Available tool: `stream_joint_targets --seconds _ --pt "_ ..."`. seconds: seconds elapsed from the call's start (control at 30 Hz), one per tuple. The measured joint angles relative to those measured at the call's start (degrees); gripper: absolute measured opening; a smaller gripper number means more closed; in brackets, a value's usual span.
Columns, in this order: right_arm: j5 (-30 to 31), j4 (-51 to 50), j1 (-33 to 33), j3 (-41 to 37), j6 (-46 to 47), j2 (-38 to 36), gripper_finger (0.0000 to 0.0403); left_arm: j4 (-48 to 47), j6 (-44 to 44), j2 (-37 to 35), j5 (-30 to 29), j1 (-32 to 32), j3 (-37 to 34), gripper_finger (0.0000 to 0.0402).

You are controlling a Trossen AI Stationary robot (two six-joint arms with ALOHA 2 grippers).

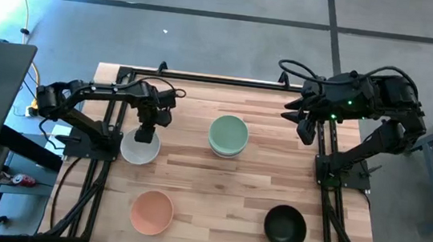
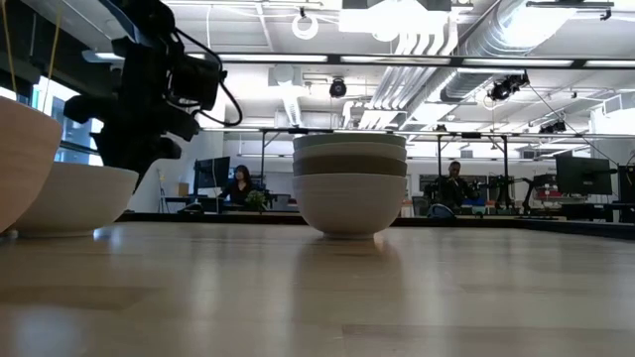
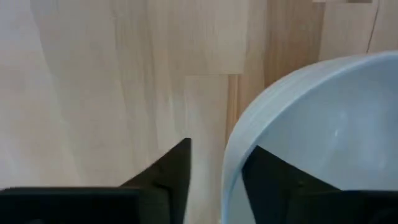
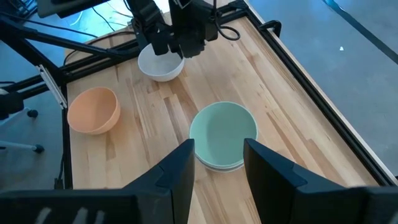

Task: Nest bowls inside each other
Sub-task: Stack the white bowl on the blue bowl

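While the left gripper (image 3: pixel 214 180) straddles the white bowl's (image 1: pixel 140 147) rim, fingers narrowing but not visibly pinching, seat deeper before lifting. Right gripper (image 4: pixel 217 165) waits, open, empty.

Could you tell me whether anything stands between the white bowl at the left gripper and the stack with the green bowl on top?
Nothing visible does. Only bare table lies between the white bowl, whose rim the left gripper straddles, and the stack.

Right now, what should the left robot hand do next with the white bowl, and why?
Probably finish pinching, then lift. The left gripper has one finger inside the white bowl and one outside its rim, but the jaws look not quite shut on it.
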Motion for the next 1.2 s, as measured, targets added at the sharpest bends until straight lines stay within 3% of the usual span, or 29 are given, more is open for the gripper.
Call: stream_joint_targets --seconds 0.2,0.43,0.6,0.93,1.2 --pt "0.0 0.0 0.0 0.0 0.0 0.0 0.0129 -0.8 0.4 0.0 0.4 1.7 0.0 0.0011" --pt "0.4 0.0 0.0 0.0 0.0 0.0 0.0129 -1.9 -1.1 0.0 1.6 2.0 0.5 0.0004" --pt "0.9 0.3 0.0 0.0 -1.0 0.0 0.0129 -5.6 -4.5 0.0 1.8 2.0 4.6 0.0002" --pt "1.4 2.5 0.0 0.0 -3.1 0.0 0.0129 -15.7 -12.4 1.7 4.0 2.0 23.3 0.0001" --pt "1.6 2.5 0.0 0.0 -2.9 0.0 0.0129 -20.9 -16.7 10.5 4.0 -0.6 41.6 0.0000"
